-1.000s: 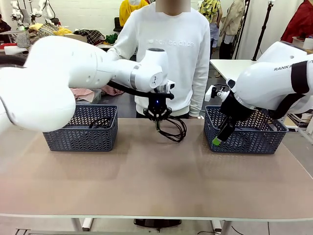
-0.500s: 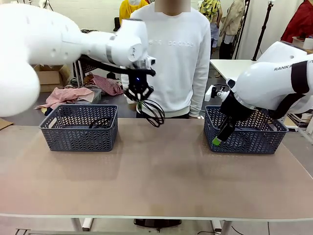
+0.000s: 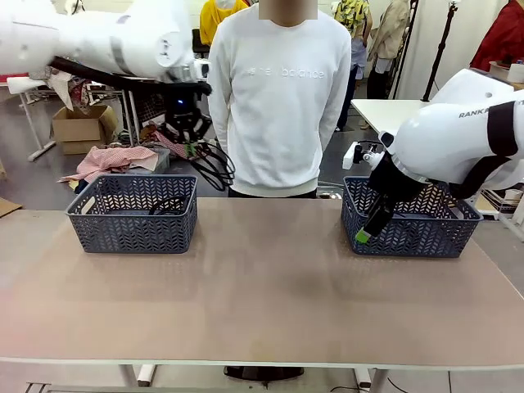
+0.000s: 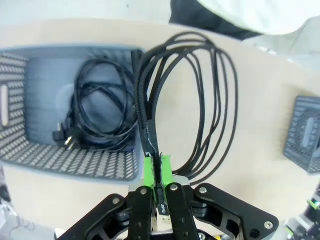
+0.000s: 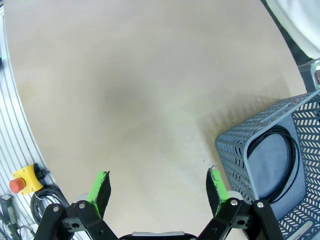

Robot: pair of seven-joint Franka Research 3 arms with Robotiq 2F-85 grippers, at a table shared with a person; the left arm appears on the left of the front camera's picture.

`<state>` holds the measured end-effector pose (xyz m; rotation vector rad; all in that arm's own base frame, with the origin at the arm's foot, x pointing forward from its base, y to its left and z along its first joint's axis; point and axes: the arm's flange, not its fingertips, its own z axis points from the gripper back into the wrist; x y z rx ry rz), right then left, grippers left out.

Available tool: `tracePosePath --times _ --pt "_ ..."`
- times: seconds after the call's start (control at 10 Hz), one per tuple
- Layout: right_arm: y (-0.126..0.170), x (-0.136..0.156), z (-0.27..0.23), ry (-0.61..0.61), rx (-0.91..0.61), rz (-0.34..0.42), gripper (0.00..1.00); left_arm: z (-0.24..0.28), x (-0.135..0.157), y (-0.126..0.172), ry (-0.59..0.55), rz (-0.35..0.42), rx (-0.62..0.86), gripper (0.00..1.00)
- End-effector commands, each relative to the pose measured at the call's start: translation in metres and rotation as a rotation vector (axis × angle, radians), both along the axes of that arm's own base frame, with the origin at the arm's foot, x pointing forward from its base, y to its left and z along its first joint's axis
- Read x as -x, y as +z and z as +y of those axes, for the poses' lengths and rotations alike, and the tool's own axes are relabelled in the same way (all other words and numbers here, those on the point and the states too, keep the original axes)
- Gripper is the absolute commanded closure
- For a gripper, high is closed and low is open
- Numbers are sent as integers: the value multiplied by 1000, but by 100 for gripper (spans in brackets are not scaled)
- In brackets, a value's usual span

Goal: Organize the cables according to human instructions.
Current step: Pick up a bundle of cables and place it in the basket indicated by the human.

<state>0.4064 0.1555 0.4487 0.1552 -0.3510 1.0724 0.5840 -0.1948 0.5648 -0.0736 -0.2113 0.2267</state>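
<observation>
One coiled cable (image 4: 187, 105) is carried in the air, clamped between the green pads of the left claw (image 4: 158, 172) beside the left basket (image 3: 131, 214) (where another cable (image 4: 97, 117) already lies), so the step in hand is judged to be delivery into that basket. Next, the coil must be centred over the opening and lowered before release. The right claw (image 5: 157, 192) is held wide apart and empty beside the right basket (image 5: 272, 165), whose dark coil (image 5: 280, 165) is partly cut off, and no instructing hand can be made out.

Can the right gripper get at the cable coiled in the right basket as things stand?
Probably yes: the right gripper is open beside the right basket, whose top is open, with nothing covering the coiled cable inside.
</observation>
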Motion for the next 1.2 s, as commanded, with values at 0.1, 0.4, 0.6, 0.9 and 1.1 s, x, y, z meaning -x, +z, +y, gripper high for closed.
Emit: tracePosePath --times 0.1,0.4,0.6,0.9,1.1 --pt "1 0 1 -3 0 0 0 56 37 2 27 -14 81 100" --pt "1 0 1 -3 0 0 0 103 51 -2 111 -42 122 100" --pt "1 0 1 -3 0 0 0 125 52 -13 146 -55 134 100" --pt "1 0 1 -3 0 0 0 137 37 -39 116 -77 105 100" --pt "1 0 1 -3 0 0 0 140 22 -54 95 -73 53 100"
